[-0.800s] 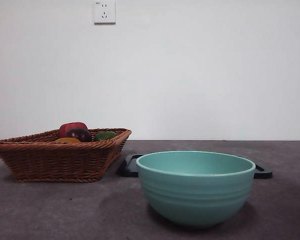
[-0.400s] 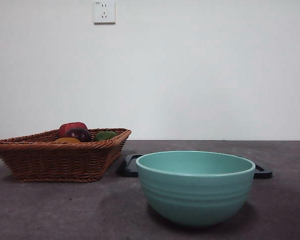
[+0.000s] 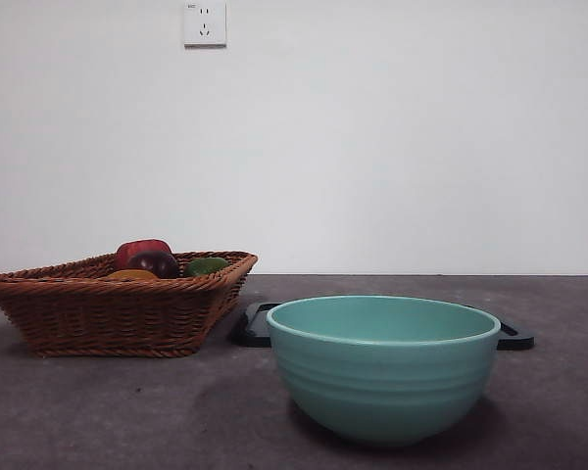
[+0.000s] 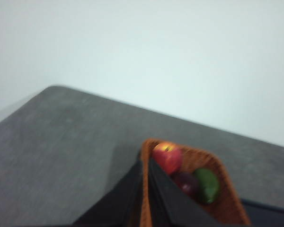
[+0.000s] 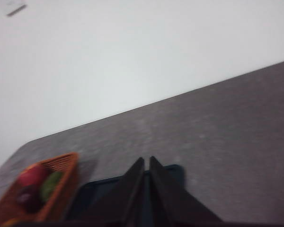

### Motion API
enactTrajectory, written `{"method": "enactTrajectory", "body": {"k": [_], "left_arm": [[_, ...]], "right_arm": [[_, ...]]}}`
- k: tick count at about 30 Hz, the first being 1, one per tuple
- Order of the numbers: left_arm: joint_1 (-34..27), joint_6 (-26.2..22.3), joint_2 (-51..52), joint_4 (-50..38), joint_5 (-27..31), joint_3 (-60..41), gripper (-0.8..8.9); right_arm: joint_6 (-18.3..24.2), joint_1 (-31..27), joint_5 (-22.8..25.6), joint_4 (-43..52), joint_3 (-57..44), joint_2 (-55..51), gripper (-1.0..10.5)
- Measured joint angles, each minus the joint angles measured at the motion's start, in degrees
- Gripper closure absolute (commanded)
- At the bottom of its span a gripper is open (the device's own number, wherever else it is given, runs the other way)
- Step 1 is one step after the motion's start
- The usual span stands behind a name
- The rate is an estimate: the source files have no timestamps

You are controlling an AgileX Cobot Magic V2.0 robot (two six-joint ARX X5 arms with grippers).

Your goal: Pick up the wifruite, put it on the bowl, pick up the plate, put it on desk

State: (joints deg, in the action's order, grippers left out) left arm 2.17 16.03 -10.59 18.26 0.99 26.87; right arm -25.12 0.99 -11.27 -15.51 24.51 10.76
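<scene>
Front view: mint-teal bowl [image 3: 383, 364] stands upright on the grey-brown desk [image 3: 98, 411], nearest the camera. Interior, as far as visible over the rim, shows nothing inside.

Directly behind the bowl lies a flat black tray [image 3: 253, 326], its ends showing on either side of the bowl. It looks to be the plate of the task; whether the bowl's base touches it cannot be told.

Brown wicker basket [image 3: 108, 313] sits on the desk beside the bowl, apart from it, its near corner just beside the tray's end. In the basket: red apple [image 3: 140, 250], a dark purple-red fruit [image 3: 157, 262] in front of the apple, the green wifruite [image 3: 207, 265] toward the basket side nearest the bowl, and another fruit [image 3: 130, 275], of which only an orange sliver shows above the rim, on the basket side away from the bowl.

A white wall socket [image 3: 205, 23] is on the wall above the basket.

Neither arm appears in the front view.

Left gripper [image 4: 145, 165]: raised above the basket's edge, jaws clenched together with only a thin slit between them, nothing held.

Right gripper [image 5: 146, 163]: raised above the black tray, jaws pressed together, nothing held. Both wrist pictures are blurred.
</scene>
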Motion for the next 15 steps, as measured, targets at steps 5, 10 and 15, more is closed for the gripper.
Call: {"method": "enactTrajectory", "body": {"k": [5, 10, 15], "left_arm": [[2.45, -0.09, -5.09, 4.04, -3.54, 7.98, 7.97], [7.08, -0.76, -9.22, 8.0, -5.55, 13.25, 7.97], [11.74, -2.01, -11.56, 8.92, -7.23, 16.02, 7.97]], "right_arm": [[1.29, 0.02, -6.86, -2.05, 7.02, 5.86, 9.4], [4.79, 0.17, -11.56, -9.88, 13.92, 12.2, 9.4], [10.01, 2.56, -13.07, -16.22, 20.04, 17.03, 9.4]]}}
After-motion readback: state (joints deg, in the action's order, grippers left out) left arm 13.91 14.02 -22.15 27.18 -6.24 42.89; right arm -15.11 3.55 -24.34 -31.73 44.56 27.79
